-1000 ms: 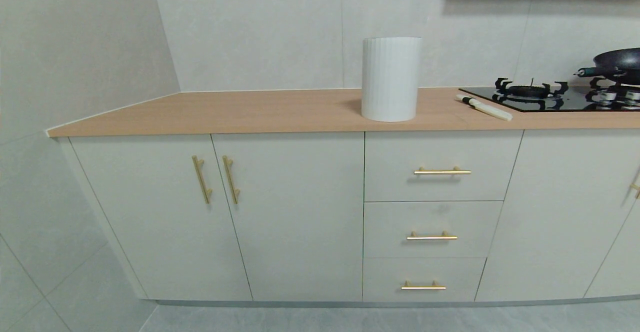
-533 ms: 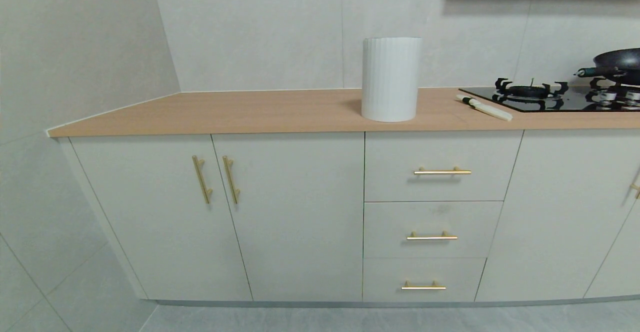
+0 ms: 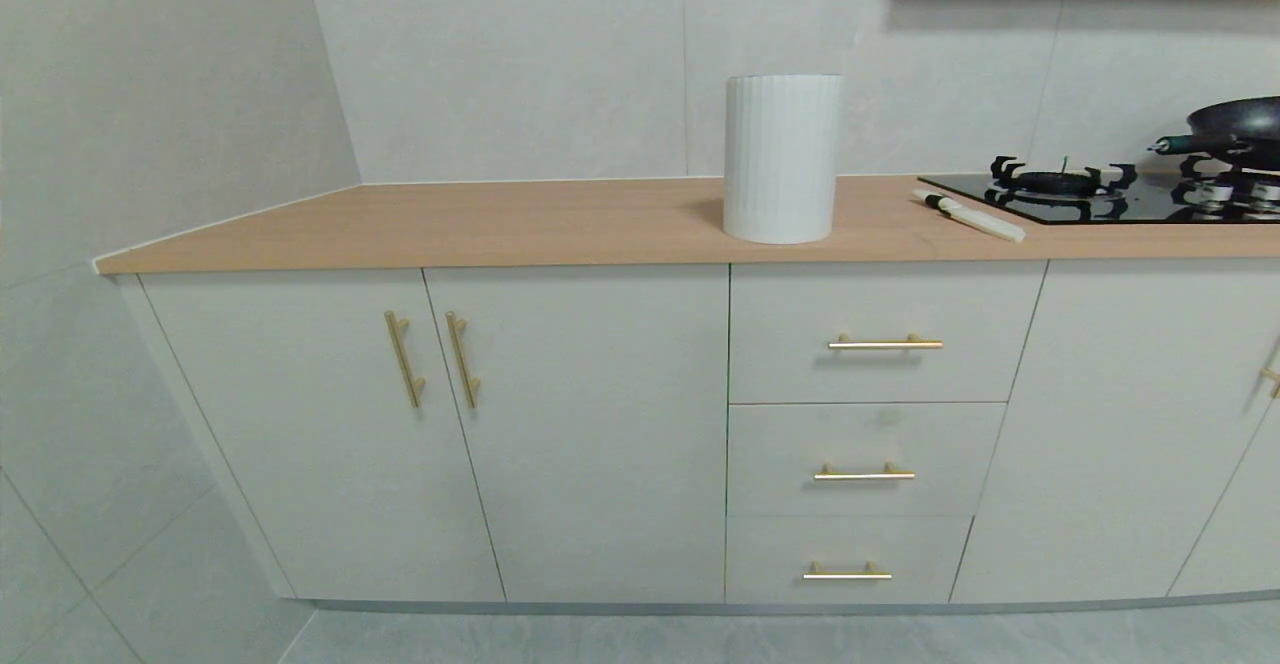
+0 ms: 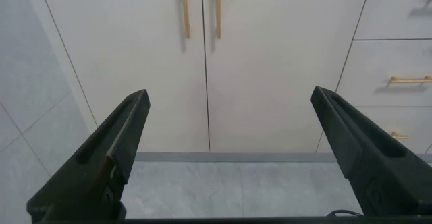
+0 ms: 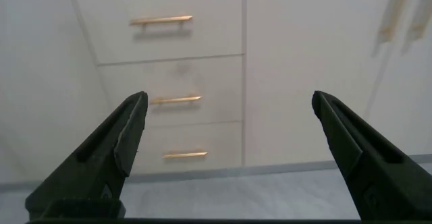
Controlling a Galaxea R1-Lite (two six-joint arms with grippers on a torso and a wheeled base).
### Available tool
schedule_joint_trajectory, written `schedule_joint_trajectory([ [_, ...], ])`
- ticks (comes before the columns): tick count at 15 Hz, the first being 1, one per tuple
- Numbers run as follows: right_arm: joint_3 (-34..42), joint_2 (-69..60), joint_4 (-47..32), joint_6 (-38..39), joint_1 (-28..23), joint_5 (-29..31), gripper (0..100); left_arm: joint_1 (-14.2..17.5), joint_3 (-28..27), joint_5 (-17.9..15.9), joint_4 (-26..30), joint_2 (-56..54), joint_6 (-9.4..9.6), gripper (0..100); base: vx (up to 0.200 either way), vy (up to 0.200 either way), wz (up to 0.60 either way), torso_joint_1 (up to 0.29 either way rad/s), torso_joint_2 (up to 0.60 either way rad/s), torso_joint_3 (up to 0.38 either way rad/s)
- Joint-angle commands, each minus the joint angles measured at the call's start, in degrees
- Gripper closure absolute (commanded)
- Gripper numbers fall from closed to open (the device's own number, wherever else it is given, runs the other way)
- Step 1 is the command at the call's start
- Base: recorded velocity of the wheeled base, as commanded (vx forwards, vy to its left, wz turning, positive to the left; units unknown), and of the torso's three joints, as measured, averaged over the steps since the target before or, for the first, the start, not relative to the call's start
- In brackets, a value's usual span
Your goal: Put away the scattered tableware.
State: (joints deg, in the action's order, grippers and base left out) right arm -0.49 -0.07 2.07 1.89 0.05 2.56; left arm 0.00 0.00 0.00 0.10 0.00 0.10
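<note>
White and slim, the knife-like utensil (image 3: pixel 968 215) is lying flat on the wooden tabletop (image 3: pixel 500 224), at 3 o'clock from the upright ribbed canister (image 3: pixel 781 158), with the black hob (image 3: pixel 1100 199) just beside it at 2 o'clock. Well apart from it, down at cabinet height, the left pincer (image 4: pixel 229 96) is facing the cabinet doors (image 4: pixel 202 62) and the right pincer (image 5: pixel 228 97) is facing the drawers (image 5: pixel 169 62), both gaping wide and holding nothing.

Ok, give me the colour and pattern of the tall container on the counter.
White, with fine vertical ribs; the head view shows the container best.
</note>
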Motion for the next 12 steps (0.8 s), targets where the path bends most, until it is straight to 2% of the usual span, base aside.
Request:
schedule_joint_trajectory([
  [1, 0.31, 0.07, 0.04, 0.04, 0.04, -0.19, 0, 0.0, 0.0, 0.0, -0.01, 0.0, -0.01, 0, 0.0, 0.0, 0.0, 0.0, 0.0, 0.0],
  [4, 0.49, 0.25, -1.28, -2.15, 0.04, -1.42, 0, 0.0, 0.0, 0.0, -0.01, 0.0, -0.01, 0, 0.0, 0.0, 0.0, 0.0, 0.0, 0.0],
  [12, 0.4, 0.07, -1.98, -2.15, 0.04, -1.86, 0, 0.0, 0.0, 0.0, -0.01, 0.0, -0.01, 0, 0.0, 0.0, 0.0, 0.0, 0.0, 0.0],
])
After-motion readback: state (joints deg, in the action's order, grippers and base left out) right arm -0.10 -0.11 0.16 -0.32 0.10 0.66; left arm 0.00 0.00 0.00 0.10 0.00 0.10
